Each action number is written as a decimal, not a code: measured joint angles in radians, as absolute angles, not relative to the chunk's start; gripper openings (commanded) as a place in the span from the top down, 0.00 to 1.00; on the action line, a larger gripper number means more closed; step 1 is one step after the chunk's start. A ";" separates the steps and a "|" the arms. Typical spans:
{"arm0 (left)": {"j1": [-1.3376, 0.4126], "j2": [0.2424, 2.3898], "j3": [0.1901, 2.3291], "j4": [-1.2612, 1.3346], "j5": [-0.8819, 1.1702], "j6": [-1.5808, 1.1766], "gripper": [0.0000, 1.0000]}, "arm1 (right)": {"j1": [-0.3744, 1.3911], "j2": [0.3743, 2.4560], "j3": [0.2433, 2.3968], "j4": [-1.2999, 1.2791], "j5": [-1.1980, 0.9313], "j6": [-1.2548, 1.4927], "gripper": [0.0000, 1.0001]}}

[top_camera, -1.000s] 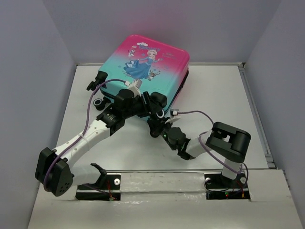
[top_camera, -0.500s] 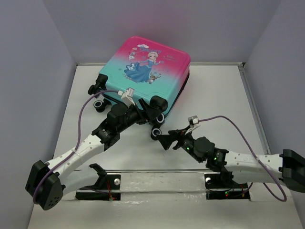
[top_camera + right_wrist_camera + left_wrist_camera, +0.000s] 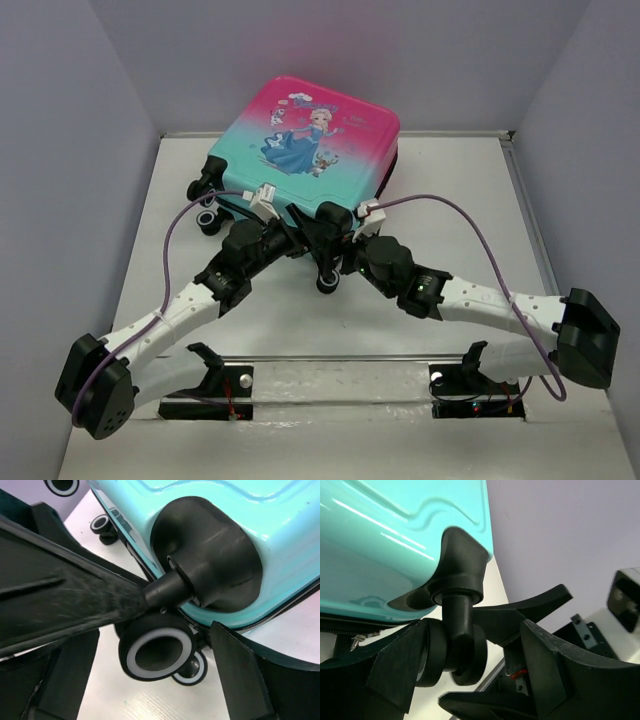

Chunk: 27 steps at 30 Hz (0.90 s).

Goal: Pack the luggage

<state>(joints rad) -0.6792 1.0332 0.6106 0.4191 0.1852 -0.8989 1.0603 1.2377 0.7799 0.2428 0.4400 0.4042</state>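
Teal-and-pink hard shell is forming the luggage (image 3: 310,140), which is lying shut, printed face up, at the far middle of the white bench (image 3: 450,190), its wheeled end pointing toward the near edge. The closed shell is hiding its inside. From above, black fingers, wheel housings and trim are blurring together at the near corner, so contact there is hard to judge. Both wrist views are cropping the case down to one teal corner. The left fingers (image 3: 395,670) are standing released on either side of a caster wheel (image 3: 455,655); whether one is brushing it, I cannot tell. The right fingers (image 3: 240,680) are gaping wide, grasping nothing, with a white-ringed wheel (image 3: 157,652) sitting between them, and a black bar (image 3: 65,600) is reaching across to its stem. Showing here are one suitcase, two arms (image 3: 170,315), two purple cables (image 3: 180,240) and, in the right wrist view, four wheel rims, one being cut off by the top edge.
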 measured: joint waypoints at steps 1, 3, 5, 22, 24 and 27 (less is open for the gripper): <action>-0.674 1.032 0.610 0.427 0.179 -0.902 0.15 | 1.048 1.251 0.789 0.242 0.427 0.394 0.17; -0.667 1.027 0.609 0.438 0.169 -0.905 0.15 | 1.025 1.286 0.807 0.240 0.405 0.388 0.42; -0.664 1.005 0.601 0.447 0.162 -0.893 0.15 | 1.017 1.314 0.820 0.241 0.377 0.382 0.59; -0.653 0.719 0.376 0.313 0.057 -0.769 0.49 | 1.004 1.267 0.821 0.180 0.351 0.353 0.93; -0.653 0.727 0.332 0.308 0.041 -0.754 0.54 | 1.000 1.248 0.824 0.152 0.352 0.340 0.93; -0.663 0.793 0.279 0.318 0.020 -0.728 0.56 | 0.995 1.238 0.846 0.094 0.352 0.323 0.93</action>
<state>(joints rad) -0.6632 0.7929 0.2794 0.3180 0.0200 -0.7284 0.9955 1.2377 0.8459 0.0937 0.3515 0.3233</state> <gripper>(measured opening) 0.460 0.594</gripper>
